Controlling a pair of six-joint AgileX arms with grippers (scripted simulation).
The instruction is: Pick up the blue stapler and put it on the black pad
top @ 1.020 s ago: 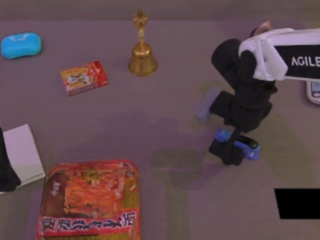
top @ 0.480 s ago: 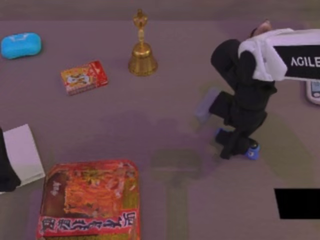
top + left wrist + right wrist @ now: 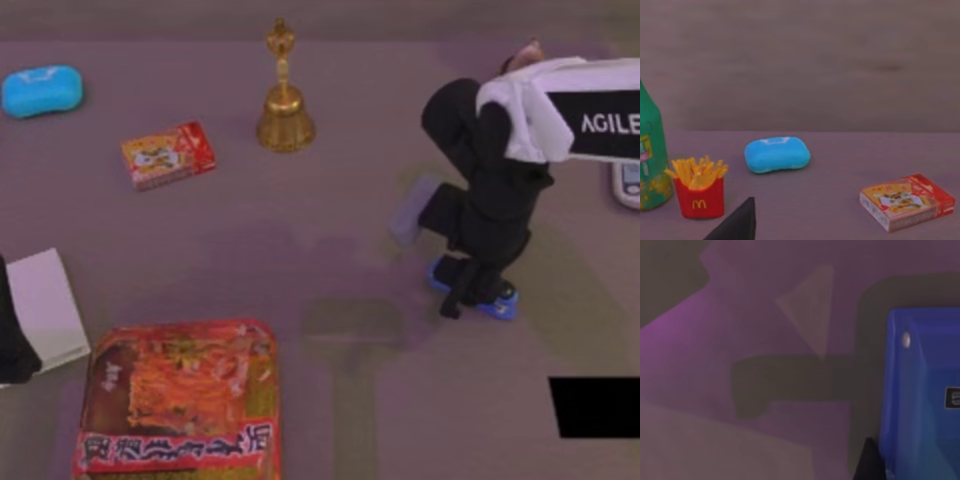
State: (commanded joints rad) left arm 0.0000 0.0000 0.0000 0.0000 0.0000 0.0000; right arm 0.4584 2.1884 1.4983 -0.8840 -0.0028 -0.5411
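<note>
The blue stapler lies on the table right of centre, only its two ends showing from above. My right gripper is down over its middle, fingers shut on its sides. In the right wrist view the stapler's blue body fills one side, and one dark fingertip rests against it. The black pad lies flat at the front right, apart from the stapler. My left gripper is parked at the left edge; one of its fingers stands off to the side with nothing by it.
A brass bell stands at the back, a light-blue soap block far left, a red card box near it. A noodle tray and white pad are front left. A lilac piece is part of the right gripper.
My right gripper came down over the stapler and its fingers closed in on it. The stapler has stayed on the table. The left arm has not moved.
</note>
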